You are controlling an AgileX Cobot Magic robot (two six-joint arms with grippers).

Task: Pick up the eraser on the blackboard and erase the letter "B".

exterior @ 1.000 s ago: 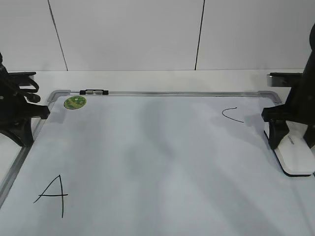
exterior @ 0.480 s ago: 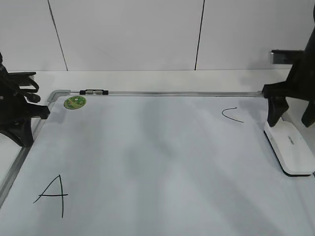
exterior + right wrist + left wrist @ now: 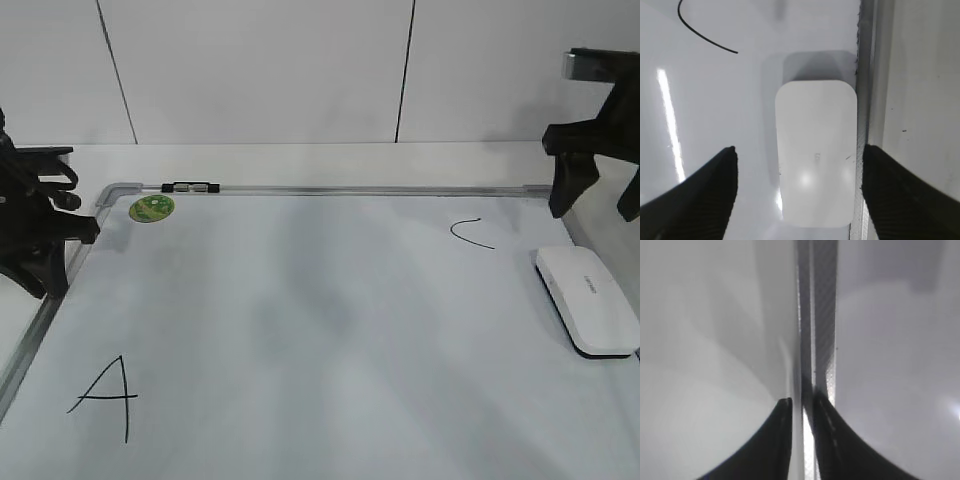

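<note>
Eraser: flat on blackboard by right frame edge; looks light, stiff, smooth plastic, prob. slippery, so pinch across long sides. Right gripper: above it, spread wide, empty. Left gripper: nearly closed, empty.

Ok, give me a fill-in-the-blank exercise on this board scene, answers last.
1. The eraser lies by the blackboard's ____ edge.
2. The right hand hangs open ____ the eraser.
3. The round sticker is ____.
4. The letter nearest the eraser is ____.

Answers: right; above; green; C
</note>
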